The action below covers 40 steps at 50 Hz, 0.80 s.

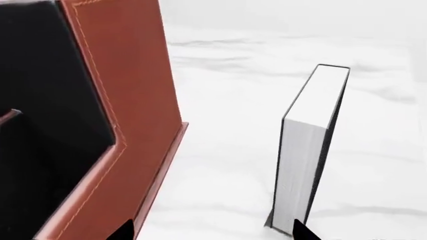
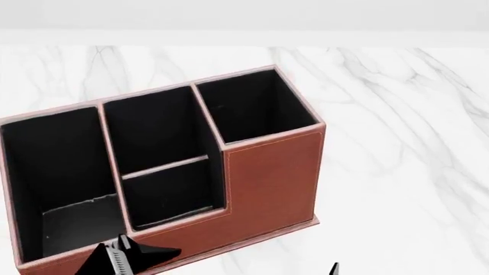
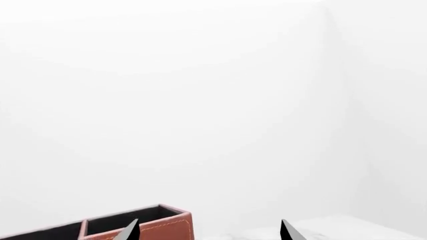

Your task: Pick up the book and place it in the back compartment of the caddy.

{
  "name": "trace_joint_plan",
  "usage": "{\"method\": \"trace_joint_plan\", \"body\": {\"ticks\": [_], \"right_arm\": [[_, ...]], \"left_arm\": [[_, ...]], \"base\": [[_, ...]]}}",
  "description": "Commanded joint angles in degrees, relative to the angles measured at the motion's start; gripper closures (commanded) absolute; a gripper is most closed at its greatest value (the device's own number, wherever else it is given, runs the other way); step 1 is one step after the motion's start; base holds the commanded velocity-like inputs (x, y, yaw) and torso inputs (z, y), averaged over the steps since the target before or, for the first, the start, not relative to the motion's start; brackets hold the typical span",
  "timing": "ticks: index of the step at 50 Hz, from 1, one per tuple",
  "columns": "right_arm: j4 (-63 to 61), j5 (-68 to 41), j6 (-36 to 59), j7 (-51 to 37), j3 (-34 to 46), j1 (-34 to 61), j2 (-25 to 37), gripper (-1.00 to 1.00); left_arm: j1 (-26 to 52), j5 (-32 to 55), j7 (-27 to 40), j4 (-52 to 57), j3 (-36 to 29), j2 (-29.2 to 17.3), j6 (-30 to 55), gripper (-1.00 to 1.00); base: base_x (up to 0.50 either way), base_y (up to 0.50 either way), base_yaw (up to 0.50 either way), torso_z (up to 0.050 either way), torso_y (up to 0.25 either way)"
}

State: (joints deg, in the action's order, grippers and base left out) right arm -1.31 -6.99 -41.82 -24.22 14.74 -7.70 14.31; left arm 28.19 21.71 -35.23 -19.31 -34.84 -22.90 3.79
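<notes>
**Book out of your head view**

Only your left wrist view catches the book [image 1: 308,150]: upright on the marble surface [image 1: 227,165], spine vertical, page edges facing you, just beside the caddy [image 1: 133,100], apart. Left end effector [image 1: 213,231] and right end effector [image 3: 208,231] show only released, spread, empty tips. The back compartment [image 2: 157,129] sits empty.

The caddy [image 2: 267,183] sits on the table [image 2: 413,143], left of centre in the head view. In the left wrist view, the book [image 1: 310,150] stands upright on the table beside the caddy's outer wall, apart from it.
</notes>
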Motion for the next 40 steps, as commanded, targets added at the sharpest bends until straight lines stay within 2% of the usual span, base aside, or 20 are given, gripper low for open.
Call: {"method": "trace_joint_plan", "body": {"ticks": [1,32,40], "right_arm": [[0.2,0.0,0.0,-0.2,0.2,0.2,0.1,-1.00],[0.2,-0.1,0.0,-0.6,0.8,0.3,0.6,-1.00],[0.4,0.1,0.0,-0.7,1.1,0.3,0.6,-1.00]], "left_arm": [[1.0,-1.3,-0.5,-1.0,-1.7,1.3,0.1,-1.00],[3.4,-3.6,-2.3,-4.5,-6.0,6.0,-0.7,-1.00],[5.3,-4.0,-2.3,-9.0,-6.0,8.2,-1.7,-1.00]], "base": [[0.00,0.00,0.00,0.000,0.000],[0.00,0.00,0.00,0.000,0.000],[0.00,0.00,0.00,0.000,0.000]]}}
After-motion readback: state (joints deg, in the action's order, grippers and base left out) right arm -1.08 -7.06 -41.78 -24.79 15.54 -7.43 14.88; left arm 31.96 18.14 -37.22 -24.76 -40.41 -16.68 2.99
